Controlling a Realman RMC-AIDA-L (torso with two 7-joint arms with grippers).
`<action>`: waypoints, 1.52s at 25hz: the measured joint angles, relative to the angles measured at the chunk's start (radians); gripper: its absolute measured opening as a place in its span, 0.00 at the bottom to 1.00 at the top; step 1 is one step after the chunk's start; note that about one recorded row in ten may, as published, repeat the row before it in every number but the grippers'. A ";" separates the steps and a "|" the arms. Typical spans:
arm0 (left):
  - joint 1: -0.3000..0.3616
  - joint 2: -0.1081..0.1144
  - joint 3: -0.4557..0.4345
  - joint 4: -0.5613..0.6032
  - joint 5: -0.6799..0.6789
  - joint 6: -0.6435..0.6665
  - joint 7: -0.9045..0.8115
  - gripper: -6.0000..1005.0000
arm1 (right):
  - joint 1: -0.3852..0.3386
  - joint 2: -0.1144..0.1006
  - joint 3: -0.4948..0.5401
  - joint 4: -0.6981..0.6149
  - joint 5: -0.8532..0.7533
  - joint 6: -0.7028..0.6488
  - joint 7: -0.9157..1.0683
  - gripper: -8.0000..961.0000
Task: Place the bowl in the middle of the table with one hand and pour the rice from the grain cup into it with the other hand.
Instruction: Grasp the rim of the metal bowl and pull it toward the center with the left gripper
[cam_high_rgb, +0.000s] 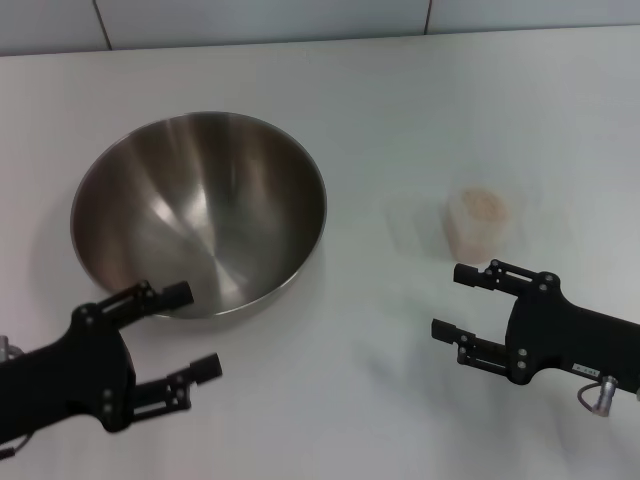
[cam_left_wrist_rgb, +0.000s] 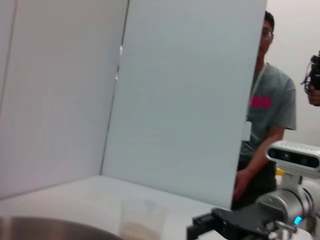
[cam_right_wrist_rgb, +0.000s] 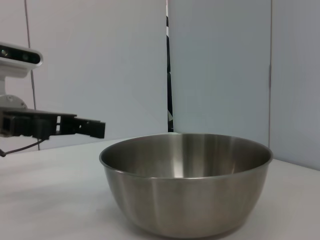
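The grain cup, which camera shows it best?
The head view: the grain cup stands clear on the table, rice visible inside, ahead of the open right gripper. The left wrist view catches it faintly. The right wrist view misses it.

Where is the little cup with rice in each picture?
Head view: the cup stands right of the bowl, beyond the right gripper.
Left wrist view: cup at the bottom edge, beside the bowl's rim.
Right wrist view: not in it.
Shared landmark: the bowl.

Bowl rim low; grain cup with rice beyond; right end effector nearby.
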 joint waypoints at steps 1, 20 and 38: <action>-0.001 0.000 -0.003 0.000 -0.017 -0.001 0.000 0.83 | 0.000 0.000 0.000 0.000 0.000 0.000 0.000 0.72; 0.001 -0.009 -0.009 -0.080 -0.565 -0.312 0.010 0.83 | 0.001 0.002 0.001 0.005 0.000 -0.002 0.000 0.72; -0.007 -0.007 -0.002 -0.102 -0.617 -0.361 -0.001 0.83 | 0.011 0.003 0.003 0.005 0.003 -0.003 -0.003 0.72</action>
